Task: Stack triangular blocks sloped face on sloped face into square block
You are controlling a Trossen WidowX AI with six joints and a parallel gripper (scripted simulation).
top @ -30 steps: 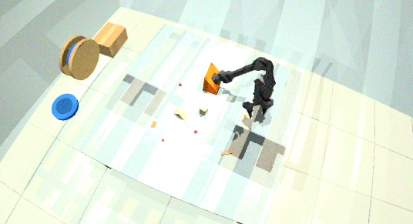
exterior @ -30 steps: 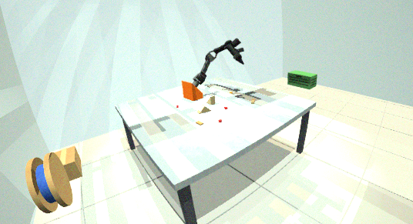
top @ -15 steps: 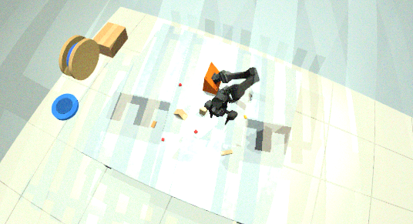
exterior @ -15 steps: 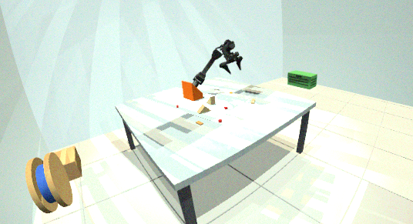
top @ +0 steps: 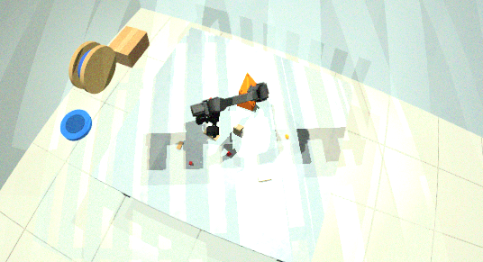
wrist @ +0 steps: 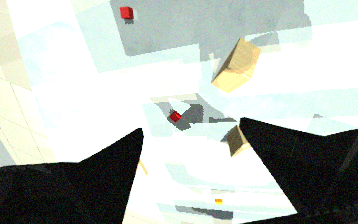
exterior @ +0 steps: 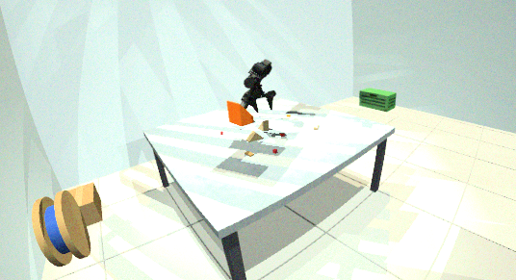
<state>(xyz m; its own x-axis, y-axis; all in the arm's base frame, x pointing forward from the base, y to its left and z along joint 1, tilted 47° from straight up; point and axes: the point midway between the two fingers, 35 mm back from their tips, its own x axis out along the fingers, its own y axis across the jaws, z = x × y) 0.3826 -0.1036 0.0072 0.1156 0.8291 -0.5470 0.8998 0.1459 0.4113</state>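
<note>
One triangular block [top: 216,138] [exterior: 255,137] [wrist: 236,67], light wood, lies on the table, partly hidden by my hand in the top view. The other triangular block [top: 239,130] [exterior: 265,126] [wrist: 237,140] stands apart from it, nearer the orange wedge's side of the table. In the wrist view this second block shows just beside the right fingertip, smaller and farther off. My gripper [top: 207,126] [exterior: 264,108] [wrist: 192,127] is open and empty, raised above the table, with both blocks outside the space between its fingers.
An orange wedge [top: 245,100] [exterior: 237,114] stands by the arm. Small red cubes [top: 229,154] [top: 190,163] [exterior: 282,135] [exterior: 274,151] [wrist: 175,116] [wrist: 126,13], a small tan piece [top: 179,145] [exterior: 248,154], a yellow bit [top: 287,136] [exterior: 289,115] [wrist: 218,201] and a thin strip [top: 265,180] lie around the blocks.
</note>
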